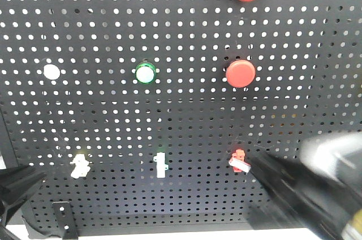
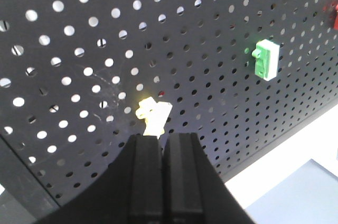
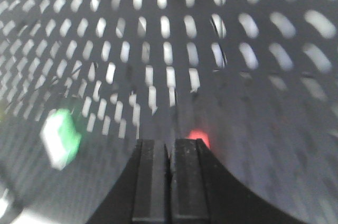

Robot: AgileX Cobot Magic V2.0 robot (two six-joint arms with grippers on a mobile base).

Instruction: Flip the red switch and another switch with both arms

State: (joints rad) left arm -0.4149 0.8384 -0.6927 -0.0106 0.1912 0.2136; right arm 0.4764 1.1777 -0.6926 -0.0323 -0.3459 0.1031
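left fingers [image 2: 147, 152] pressed together just under pale yellow switch [image 2: 153, 114], right fingers [image 3: 153, 155] likewise beside red switch [image 3: 199, 138]

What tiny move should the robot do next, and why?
Probably nudge the right gripper a little further forward against the red switch. Its shut fingers sit right beside that switch, though the blur hides whether they touch it. The left gripper, also shut, is lined up just below the yellow switch, so that side looks ready too.
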